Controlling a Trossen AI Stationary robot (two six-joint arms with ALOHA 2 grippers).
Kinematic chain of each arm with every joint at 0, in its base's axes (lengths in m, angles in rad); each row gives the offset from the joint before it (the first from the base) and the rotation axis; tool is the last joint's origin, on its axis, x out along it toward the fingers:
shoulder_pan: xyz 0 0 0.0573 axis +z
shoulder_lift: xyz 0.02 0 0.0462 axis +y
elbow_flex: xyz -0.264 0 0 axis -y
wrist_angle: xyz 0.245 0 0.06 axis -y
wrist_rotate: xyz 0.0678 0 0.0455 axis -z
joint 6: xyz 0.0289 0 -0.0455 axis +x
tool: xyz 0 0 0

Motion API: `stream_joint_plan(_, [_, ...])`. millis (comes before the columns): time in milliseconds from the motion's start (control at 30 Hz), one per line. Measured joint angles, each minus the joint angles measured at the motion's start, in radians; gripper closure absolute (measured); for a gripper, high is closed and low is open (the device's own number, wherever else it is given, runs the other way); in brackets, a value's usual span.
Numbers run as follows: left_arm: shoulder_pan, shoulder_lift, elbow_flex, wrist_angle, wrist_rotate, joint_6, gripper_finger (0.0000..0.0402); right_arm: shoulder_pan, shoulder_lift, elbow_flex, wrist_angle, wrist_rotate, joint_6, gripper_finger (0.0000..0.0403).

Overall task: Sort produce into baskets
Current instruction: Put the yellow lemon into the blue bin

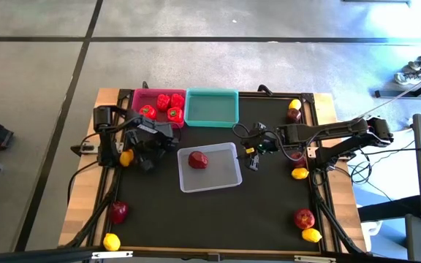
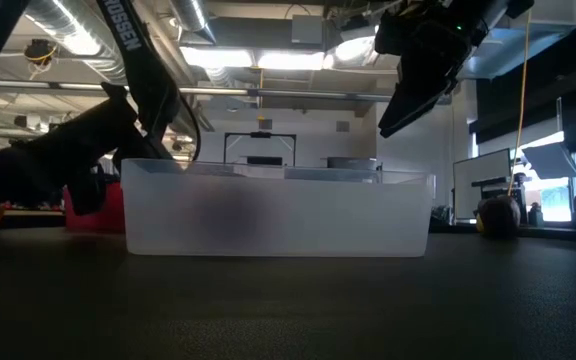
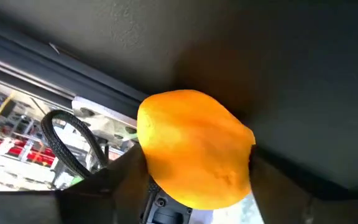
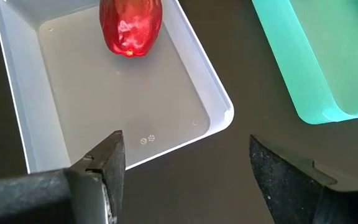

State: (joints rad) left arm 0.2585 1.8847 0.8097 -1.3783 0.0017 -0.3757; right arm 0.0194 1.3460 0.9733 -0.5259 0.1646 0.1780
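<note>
The left gripper (image 1: 128,157) sits low at the left edge of the dark mat, and its jaws stand on either side of a yellow lemon (image 1: 126,158). Only the left wrist view shows this closely: the lemon (image 3: 194,149) fills the space between the two dark fingers (image 3: 120,180), and both appear to touch its sides. The overhead view shows just a patch of yellow under the arm.

The right gripper (image 1: 253,155) hangs above the mat just beside the right rim of the grey-white tray (image 1: 229,184). Its jaws are spread wide and hold nothing. The right wrist view makes this plain, with the two fingers (image 4: 107,165) well apart over the tray's corner (image 4: 225,115) and bare mat between them. The low view shows that gripper (image 2: 408,95) raised clear of the table, above the tray's wall (image 2: 278,215).

The grey-white tray holds one dark red piece (image 1: 197,159), which the right wrist view shows as glossy red (image 4: 131,26). The pink basket (image 1: 140,95) holds four bright red peppers (image 1: 165,107). The teal basket (image 1: 212,107) beside it shows only its own floor.

Loose produce lies along the table's sides: an apple (image 1: 118,212) and a lemon (image 1: 111,242) at the left front, an apple (image 1: 304,218) and a lemon (image 1: 311,235) at the right front, another lemon (image 1: 299,173) beside the right arm, and a lemon (image 1: 294,104) with a dark red piece (image 1: 293,115) at the right rear.
</note>
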Motion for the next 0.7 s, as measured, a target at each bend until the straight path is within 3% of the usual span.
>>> stream_joint_plan(300, [-0.056,-0.095,0.001,0.011,-0.004,0.003,0.0185,0.001,0.000,0.000,-0.003,-0.001,0.000,0.0137])
stream_joint_plan(700, [-0.163,-0.380,0.048,0.017,-0.008,-0.096,0.0180,0.000,-0.001,0.005,-0.001,-0.001,0.002,0.0137])
